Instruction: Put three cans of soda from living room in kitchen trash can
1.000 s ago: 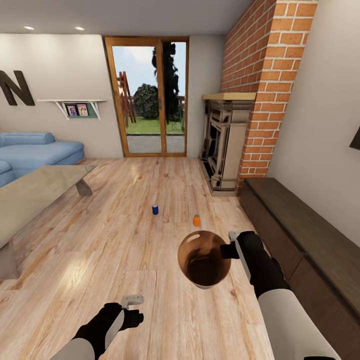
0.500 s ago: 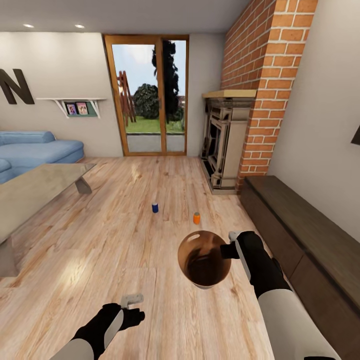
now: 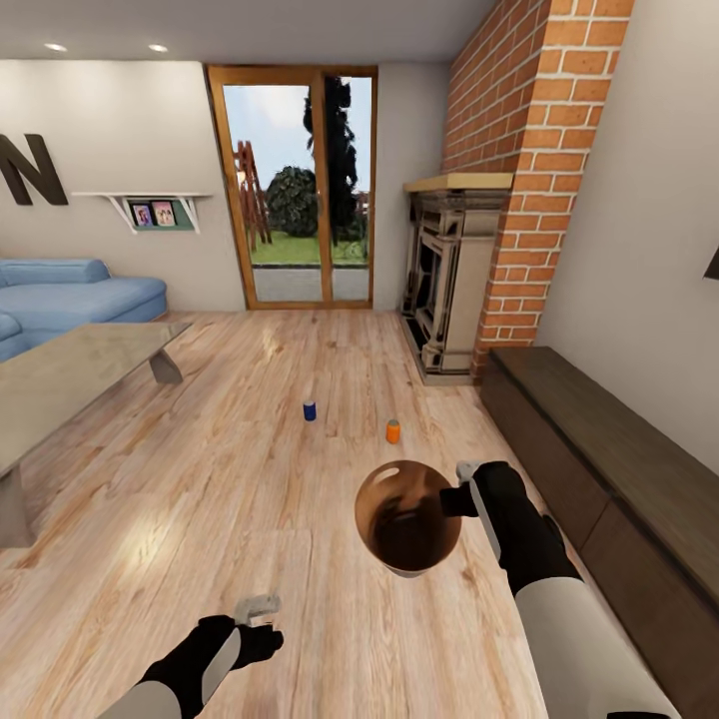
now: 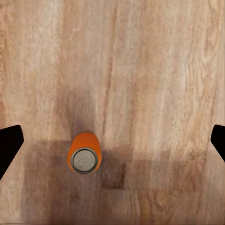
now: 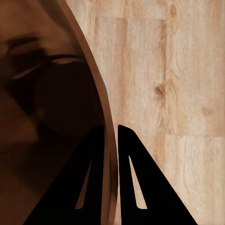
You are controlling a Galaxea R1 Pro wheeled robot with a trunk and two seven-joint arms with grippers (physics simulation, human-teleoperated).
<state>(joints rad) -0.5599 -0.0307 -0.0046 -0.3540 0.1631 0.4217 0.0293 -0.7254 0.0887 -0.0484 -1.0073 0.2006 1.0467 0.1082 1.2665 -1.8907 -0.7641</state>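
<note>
Two cans of soda stand on the wood floor ahead: a dark blue one (image 3: 310,410) and an orange one (image 3: 393,431). My right gripper (image 3: 461,499) is shut on the rim of the tash can (image 3: 407,517), held upright above the floor with its glossy brown inside showing. In the right wrist view, the gripper (image 5: 112,129) has one finger inside the tash can's wall (image 5: 51,103) and one outside. My left gripper (image 3: 258,607) hangs low near my base. It is open (image 4: 112,140), fingers wide apart, straight above a second orange can (image 4: 85,153) standing on the floor.
A glass coffee table (image 3: 70,379) and blue sofa (image 3: 70,298) are at the left. The brick fireplace (image 3: 449,280) and a long dark low cabinet (image 3: 599,459) line the right wall. Glass doors (image 3: 300,190) are at the far end.
The whole view has shifted slightly, so the camera moved. My left gripper sits a little lower in the picture. The right gripper and the tash can are in the same place.
</note>
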